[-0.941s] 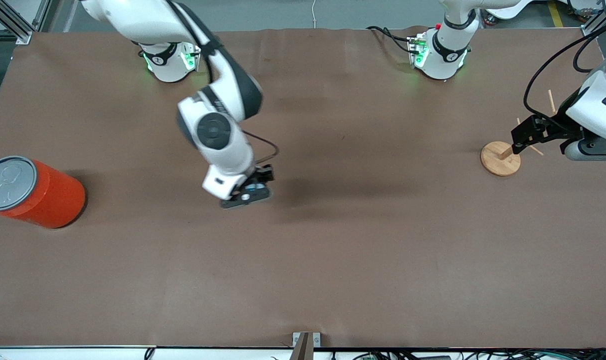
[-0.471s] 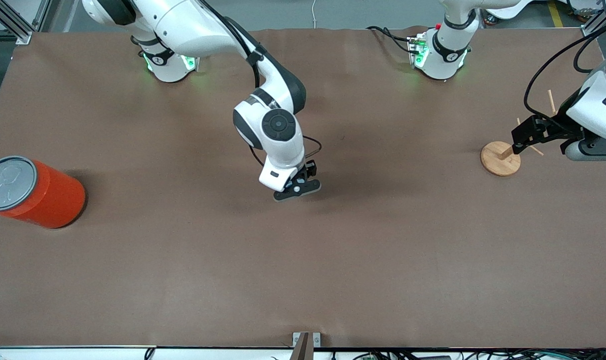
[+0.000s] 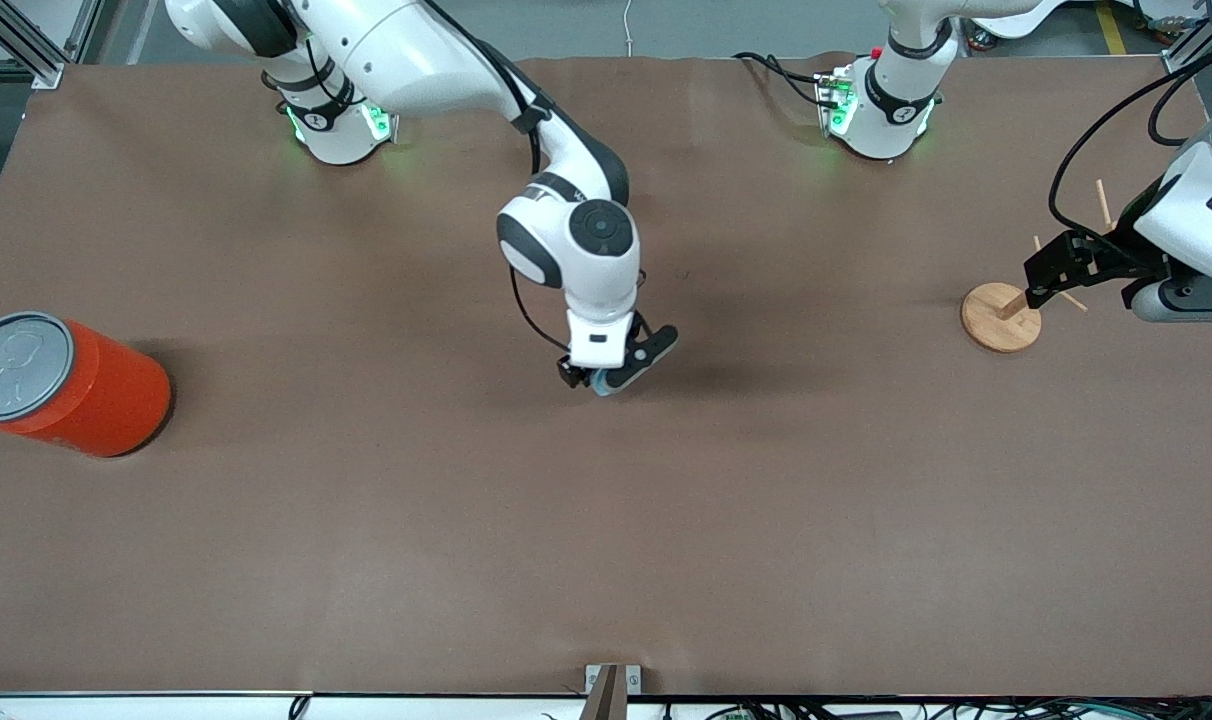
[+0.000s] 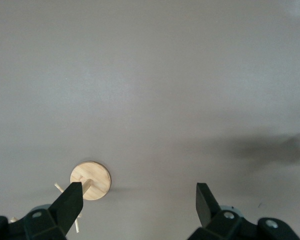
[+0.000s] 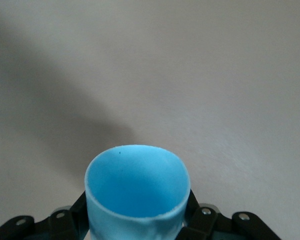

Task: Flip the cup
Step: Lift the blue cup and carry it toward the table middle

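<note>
My right gripper hangs over the middle of the table, shut on the small light blue cup. In the right wrist view its bright blue inside faces the camera, with a black finger on each side of its wall. In the front view only a sliver of the cup shows under the gripper. My left gripper is open and empty, waiting at the left arm's end of the table beside the wooden disc; in the front view it is over that disc.
A large orange-red can with a grey lid stands at the right arm's end of the table. A round wooden disc with a peg and thin sticks lies at the left arm's end; it also shows in the left wrist view.
My right arm has swung from nearer the can toward the table's middle, carrying the cup, and the wrist has turned. The left arm has not moved.
</note>
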Motion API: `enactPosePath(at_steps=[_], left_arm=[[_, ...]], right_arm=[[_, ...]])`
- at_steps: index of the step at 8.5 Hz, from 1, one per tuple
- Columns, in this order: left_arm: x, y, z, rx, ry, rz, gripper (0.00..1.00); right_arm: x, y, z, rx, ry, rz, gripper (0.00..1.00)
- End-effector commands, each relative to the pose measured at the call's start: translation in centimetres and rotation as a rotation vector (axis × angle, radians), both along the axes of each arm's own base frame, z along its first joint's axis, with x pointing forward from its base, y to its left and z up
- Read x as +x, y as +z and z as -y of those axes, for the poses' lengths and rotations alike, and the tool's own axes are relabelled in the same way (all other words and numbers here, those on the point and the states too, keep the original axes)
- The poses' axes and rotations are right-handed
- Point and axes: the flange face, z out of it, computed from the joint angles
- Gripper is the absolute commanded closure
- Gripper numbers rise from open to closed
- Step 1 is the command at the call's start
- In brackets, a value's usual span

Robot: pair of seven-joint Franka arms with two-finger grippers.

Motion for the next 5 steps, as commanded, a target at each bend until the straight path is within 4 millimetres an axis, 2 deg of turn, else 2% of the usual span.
enactPosePath(at_steps=[1,3,4,5], left_arm=[[-0.3,0.5,-0.3,0.008,-0.012,0.0,0.0],[-0.3,0.6,-0.4,0.008,-0.011,0.0,0.0],[-0.3,0.6,-0.4,0.008,-0.011,0.0,0.0],[-0.2,0.4,-0.5,0.008,-0.009,-0.003,0.0]], right_arm=[[-1.3,-0.2,-1.7,-0.042,0.211,0.011,0.58],[-2.5,-0.7,-2.6,-0.075,0.452,-0.002,0.58],[-2.9,-2.6,-2.7,-0.096,0.556,-0.03,0.58],[-4.2,-3.9,-3.9,-0.101,0.633,-0.032,0.58]])
